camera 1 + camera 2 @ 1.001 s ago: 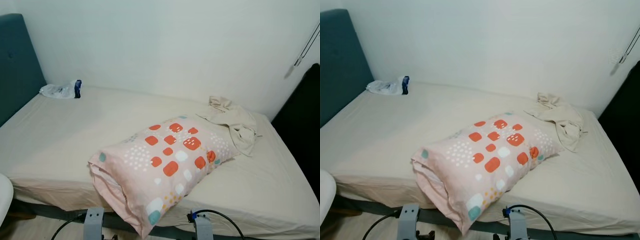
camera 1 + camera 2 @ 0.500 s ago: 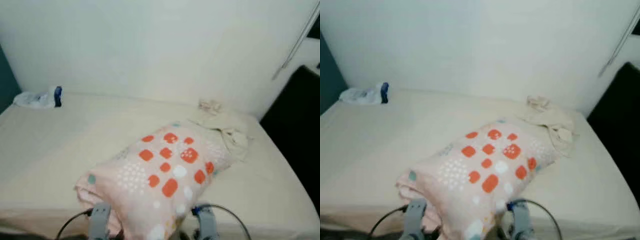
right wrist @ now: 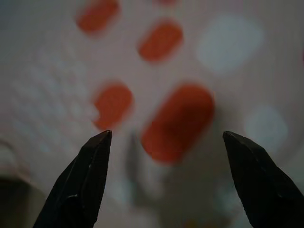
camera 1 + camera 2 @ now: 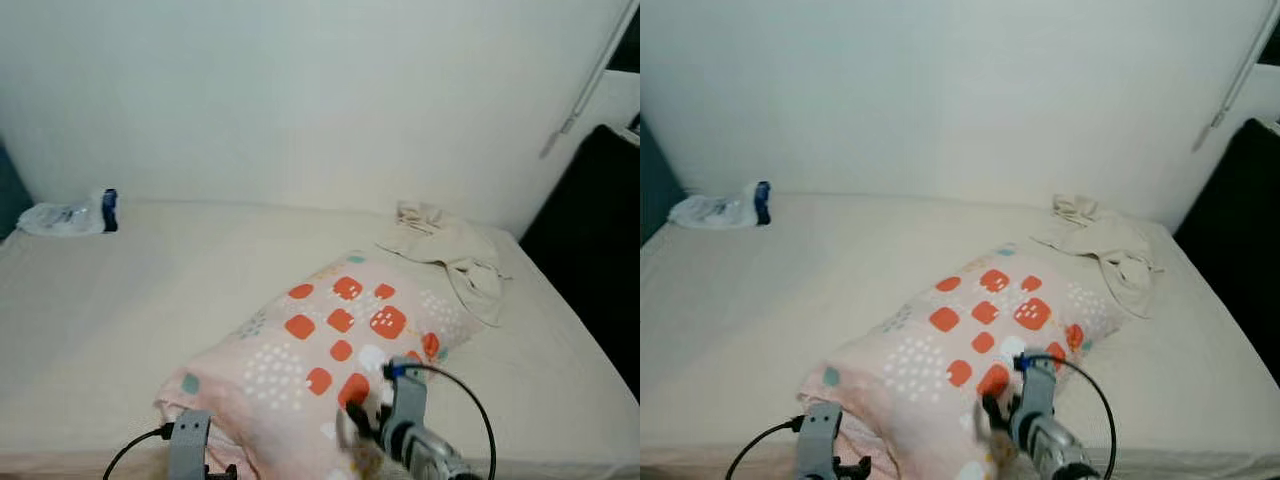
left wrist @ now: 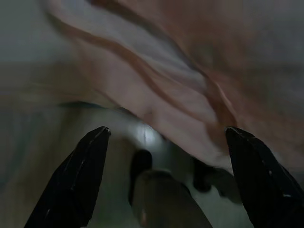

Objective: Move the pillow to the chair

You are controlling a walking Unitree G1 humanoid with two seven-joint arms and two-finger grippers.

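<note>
Your pillow (image 4: 335, 365), pink with orange, white and teal patches, lies slantwise on the bed (image 4: 120, 300), its near end at the bed's front edge. The right gripper (image 3: 166, 175) hangs just above the pillow's near part, its 2 fingers (image 3: 80, 185) spread wide with nothing between them; the right wrist view gives you the orange patches close up and blurred. The left gripper (image 5: 164, 180) sits lower, at the bed's front edge, fingers (image 5: 76, 180) likewise released, and its wrist view shows you the pillow's folded pink end from above. Farther back, a crumpled beige cloth (image 4: 455, 255) lies beside the pillow's far end, and a clear plastic bag (image 4: 65, 215) rests by the wall (image 4: 300, 90).
</note>
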